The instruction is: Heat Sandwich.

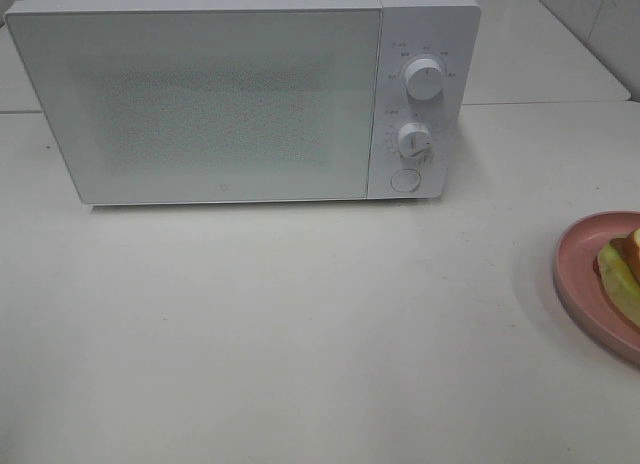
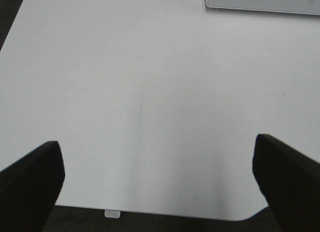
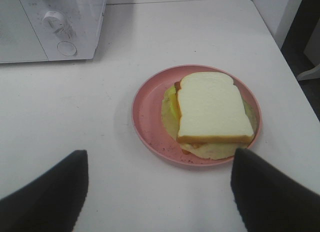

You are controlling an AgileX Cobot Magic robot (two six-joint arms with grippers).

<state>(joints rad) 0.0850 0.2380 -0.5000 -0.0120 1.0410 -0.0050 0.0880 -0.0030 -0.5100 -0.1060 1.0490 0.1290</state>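
The sandwich (image 3: 212,109), white bread over yellow-green and orange layers, lies on a round pink plate (image 3: 147,114). In the exterior view only part of the sandwich (image 1: 620,274) and plate (image 1: 580,269) shows at the right edge. A white microwave (image 1: 200,94) stands at the back with its door shut; its corner with knobs (image 3: 55,27) also shows in the right wrist view. My right gripper (image 3: 159,189) is open, short of the plate, nothing between its fingers. Over bare table near the front edge, my left gripper (image 2: 157,179) is open and empty. Neither arm appears in the exterior view.
The microwave has two dials (image 1: 424,79) and a round button (image 1: 404,180) on its right panel. A white table (image 1: 300,324) spreads in front of it. The table's near edge (image 2: 150,212) shows by the left gripper, and its right edge (image 3: 295,77) lies beyond the plate.
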